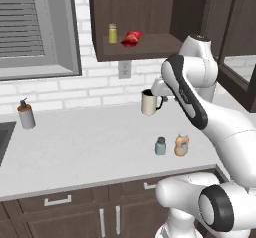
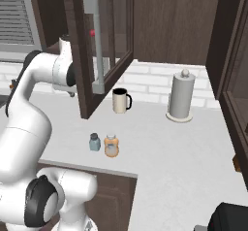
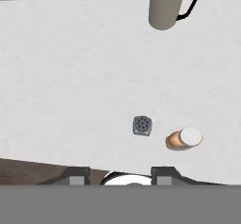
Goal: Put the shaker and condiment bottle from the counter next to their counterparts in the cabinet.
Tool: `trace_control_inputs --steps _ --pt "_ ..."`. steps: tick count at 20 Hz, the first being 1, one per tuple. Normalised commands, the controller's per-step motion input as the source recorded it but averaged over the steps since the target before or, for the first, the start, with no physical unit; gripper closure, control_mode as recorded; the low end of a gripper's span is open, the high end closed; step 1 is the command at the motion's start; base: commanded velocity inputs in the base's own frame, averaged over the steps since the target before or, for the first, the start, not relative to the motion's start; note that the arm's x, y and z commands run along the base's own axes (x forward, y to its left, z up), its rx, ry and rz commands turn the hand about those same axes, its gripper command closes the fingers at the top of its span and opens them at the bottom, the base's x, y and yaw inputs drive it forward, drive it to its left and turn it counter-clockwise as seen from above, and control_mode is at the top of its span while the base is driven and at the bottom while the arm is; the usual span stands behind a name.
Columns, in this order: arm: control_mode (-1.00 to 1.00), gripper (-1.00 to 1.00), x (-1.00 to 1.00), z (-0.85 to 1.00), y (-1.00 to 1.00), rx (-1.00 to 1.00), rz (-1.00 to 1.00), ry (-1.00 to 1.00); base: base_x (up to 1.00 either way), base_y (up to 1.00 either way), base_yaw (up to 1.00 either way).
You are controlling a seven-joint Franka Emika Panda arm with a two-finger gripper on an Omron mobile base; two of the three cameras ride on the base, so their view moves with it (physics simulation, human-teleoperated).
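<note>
Hand view looks straight down on the bench point(image 3: 70, 77), and nearest the camera's lower edge the two dark finger tips of the gripper point(image 3: 120, 177) stand apart with nothing between them, high above the surface; how wide they are set I cannot tell from these stubs, so I leave the jaws' state undecided, though they plainly grasp nothing. Just beyond them stand the shaker point(image 3: 142, 125), its perforated grey cap facing up, and the condiment bottle point(image 3: 184, 139), orange with a pale cap, close beside each other but apart, both upright near the front edge of the bench. That pairing suits a pick from above: either cap is free to approach, though I judge the neighbour may be nudged when the jaws come down around one. Farther back sits a cream mug point(image 3: 168, 4) with a dark handle, well clear of both. Left base view shows a grey pump dispenser point(image 1: 25, 116) far off to the left. Highest and farthest, the cabinet point(image 1: 145, 17) holds the counterparts on its shelf: a yellow-green shaker point(image 1: 113, 33) and a red item point(image 1: 132, 38), with bare shelf beside them. Right base view shows the open cabinet door point(image 2: 99, 50) swung out over the bench near the arm, a likely obstacle on the lift, and a paper towel roll point(image 2: 180, 96) at the right.
</note>
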Motion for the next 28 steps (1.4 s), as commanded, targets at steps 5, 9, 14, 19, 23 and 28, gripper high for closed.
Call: trace_control_inputs --steps 5,9,14,19,23,28 --pt "-1.0 -1.0 0.0 -0.05 0.0 -0.02 -0.04 0.01 0.0 0.0 0.0" --pt "-1.0 -1.0 0.0 -0.22 0.0 -0.08 -0.25 0.0 0.0 0.0 0.0" --pt "-1.0 -1.0 -0.16 -0.26 0.0 -0.05 -0.14 0.0 0.0 0.0 0.0" --pt "-1.0 -1.0 -0.06 -0.24 -0.11 0.0 -0.12 0.0 0.0 0.0 0.0" --pt "-1.0 -1.0 0.0 -0.44 -0.15 0.0 -0.32 0.0 0.0 0.0 0.0" --pt "-1.0 -1.0 0.04 -0.48 -0.17 0.0 -0.38 0.02 0.0 0.0 0.0"
